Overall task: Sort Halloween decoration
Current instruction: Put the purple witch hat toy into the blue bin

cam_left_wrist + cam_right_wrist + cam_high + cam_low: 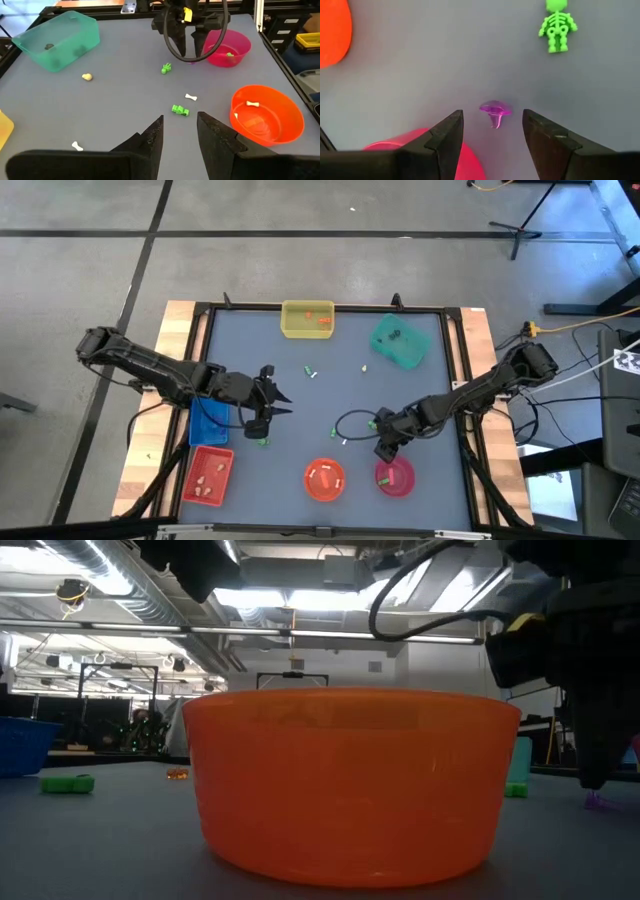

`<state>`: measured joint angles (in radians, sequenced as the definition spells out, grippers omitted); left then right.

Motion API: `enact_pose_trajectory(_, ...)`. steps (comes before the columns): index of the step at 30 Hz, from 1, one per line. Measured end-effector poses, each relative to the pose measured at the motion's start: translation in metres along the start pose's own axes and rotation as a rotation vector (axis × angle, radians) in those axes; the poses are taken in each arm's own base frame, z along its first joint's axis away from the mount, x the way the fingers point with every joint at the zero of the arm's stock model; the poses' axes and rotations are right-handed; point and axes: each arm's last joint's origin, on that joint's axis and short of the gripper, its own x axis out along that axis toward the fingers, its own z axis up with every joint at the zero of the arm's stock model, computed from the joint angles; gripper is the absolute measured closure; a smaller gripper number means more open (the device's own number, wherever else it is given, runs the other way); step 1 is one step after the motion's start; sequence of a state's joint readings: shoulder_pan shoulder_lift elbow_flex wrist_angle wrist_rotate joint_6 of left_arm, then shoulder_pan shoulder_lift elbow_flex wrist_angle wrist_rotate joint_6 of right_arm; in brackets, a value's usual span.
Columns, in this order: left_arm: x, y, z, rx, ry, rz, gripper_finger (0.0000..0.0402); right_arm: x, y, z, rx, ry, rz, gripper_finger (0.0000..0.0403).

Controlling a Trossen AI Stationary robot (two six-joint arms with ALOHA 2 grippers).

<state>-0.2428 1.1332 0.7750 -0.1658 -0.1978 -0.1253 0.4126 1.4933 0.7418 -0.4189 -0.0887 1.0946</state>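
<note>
Right pincer astride one purple trinket

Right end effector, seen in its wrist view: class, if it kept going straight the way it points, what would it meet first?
Probably the small translucent purple mushroom-shaped trinket, lying on the grey table directly ahead of the right end effector, between its open fingers. Depth is hard to judge.

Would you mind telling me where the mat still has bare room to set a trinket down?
The widest bare patch lies mid-mat, between the yellow tray, the left gripper and the orange bowl. It is crowded near the right gripper, open beside the pink bowl, with the green skeleton close by.
</note>
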Motion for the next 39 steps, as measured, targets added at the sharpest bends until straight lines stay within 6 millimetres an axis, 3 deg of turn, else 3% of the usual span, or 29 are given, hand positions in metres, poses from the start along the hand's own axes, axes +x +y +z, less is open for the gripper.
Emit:
enact_pose_trajectory(7, 0.000, 0.000, 0.000, 0.000, -0.001, 0.000, 0.0298, 0.001, 0.000, 0.001, -0.031, -0.021, -0.010, 0.0198)
enact_pose_trajectory(17, 0.000, 0.000, 0.000, 0.000, -0.001, 0.000, 0.0298, 0.022, 0.007, -0.012, -0.115, -0.020, -0.052, 0.0198)
enact_pose_trajectory(29, 0.000, 0.000, 0.000, 0.000, -0.003, 0.000, 0.0298, 0.023, 0.005, -0.011, -0.124, -0.066, -0.084, 0.0201)
enact_pose_trajectory(39, 0.000, 0.000, 0.000, 0.000, -0.002, 0.000, 0.0298, 0.024, 0.004, -0.011, -0.146, -0.070, -0.101, 0.0287)
